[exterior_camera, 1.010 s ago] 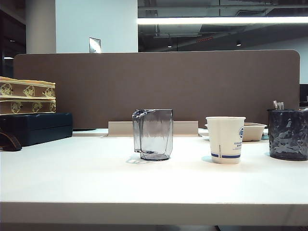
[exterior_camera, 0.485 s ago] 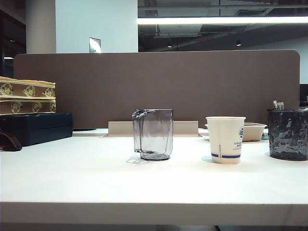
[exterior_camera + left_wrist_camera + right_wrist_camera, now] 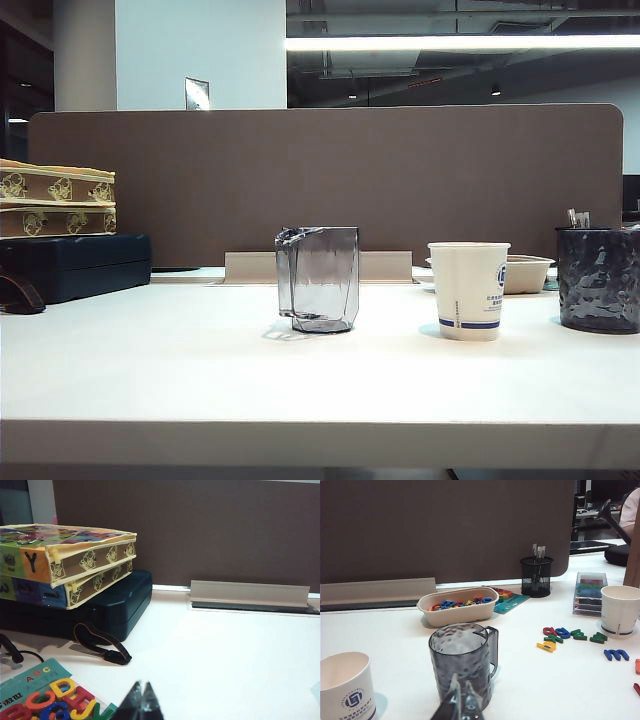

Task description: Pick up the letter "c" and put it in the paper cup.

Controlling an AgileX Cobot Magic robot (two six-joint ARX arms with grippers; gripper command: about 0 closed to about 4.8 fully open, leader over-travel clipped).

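Nothing on the table has shifted over the last second in the exterior view, and neither arm has entered it, so the task has not visibly begun. At the far left sit the stacked printed boxes on a dark case. The left wrist view looks past them, and the left gripper points level well above the white table with its tips pressed together, holding nothing. In the middle stands the clear grey faceted cup, and to its right is the paper cup, upright and open-mouthed, with the dark tumbler further right. The right wrist view shows the right gripper in front of that tumbler, its jaws closed and empty, with the paper cup beside it. The letter "c" cannot be named with certainty. The likeliest candidate is a small red curved piece among the loose letters scattered on the table well beyond the tumbler, near a second paper cup. Judging by this, the whole pick is still ahead, and the right arm looks the better placed for it.
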